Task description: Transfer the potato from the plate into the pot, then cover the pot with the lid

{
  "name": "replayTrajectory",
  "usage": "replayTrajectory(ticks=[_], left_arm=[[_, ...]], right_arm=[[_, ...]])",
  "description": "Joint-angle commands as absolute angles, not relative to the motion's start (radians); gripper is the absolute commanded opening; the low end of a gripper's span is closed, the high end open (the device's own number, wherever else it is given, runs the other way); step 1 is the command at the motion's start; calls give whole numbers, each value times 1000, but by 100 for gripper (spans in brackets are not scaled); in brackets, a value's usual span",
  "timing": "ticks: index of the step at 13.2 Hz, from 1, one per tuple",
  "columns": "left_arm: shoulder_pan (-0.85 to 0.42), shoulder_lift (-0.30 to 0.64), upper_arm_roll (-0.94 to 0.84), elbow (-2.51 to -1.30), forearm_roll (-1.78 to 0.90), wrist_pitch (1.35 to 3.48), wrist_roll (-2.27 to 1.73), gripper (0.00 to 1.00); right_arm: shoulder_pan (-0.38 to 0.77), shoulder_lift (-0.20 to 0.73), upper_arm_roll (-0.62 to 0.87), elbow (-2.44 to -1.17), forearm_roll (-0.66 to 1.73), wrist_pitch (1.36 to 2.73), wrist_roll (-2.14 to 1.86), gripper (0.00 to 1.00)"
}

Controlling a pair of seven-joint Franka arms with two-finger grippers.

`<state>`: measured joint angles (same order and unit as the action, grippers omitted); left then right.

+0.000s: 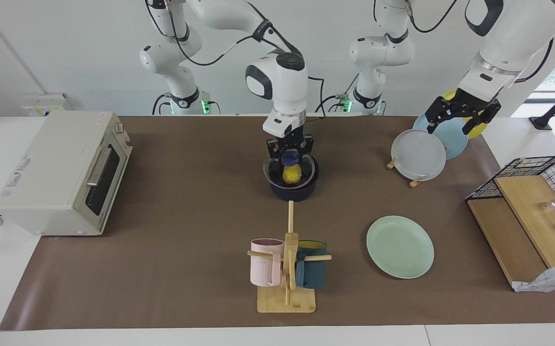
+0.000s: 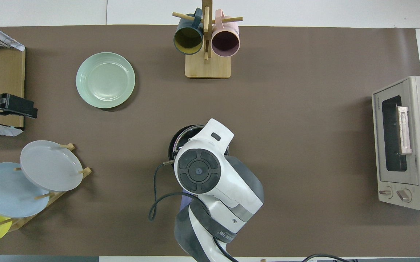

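**R gripper clamped on lid knob, lid sitting on pot**

Right gripper is closed part-way on the blue knob of the lid, straight down over the pot at table centre. Lid looks seated on the pot rim, so grip prob. only there to steady it before release. Potato shows yellow thru the glass, inside the pot. Plate is bare, farther from robots, toward the left arm's end. Task looks nearly done: only letting go remains.

Left gripper hangs wide open, holding nothing, up over the plate rack w/ grey, blue, yellow plates; arm waits.

Around: mug tree farther from robots than pot, its peg pointing at it; toaster oven at right arm's end; wire basket at left arm's end. Nothing blocks a straight lift off the knob.
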<state>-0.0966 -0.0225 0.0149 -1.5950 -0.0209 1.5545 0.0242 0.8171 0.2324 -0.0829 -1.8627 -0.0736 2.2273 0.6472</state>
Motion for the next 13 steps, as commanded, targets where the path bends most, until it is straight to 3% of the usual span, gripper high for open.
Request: replayTrajectory(ticks=[1,13], left_arm=[[-101,-71,14,-1652,-5,1557,25,100],[-97,-72,15,-1652,-5,1555,29,100]], right_arm=[[819,255,-81,-1881,-92,2270,672,0],[824,287,-81,-1844,-92,2284,673,0]])
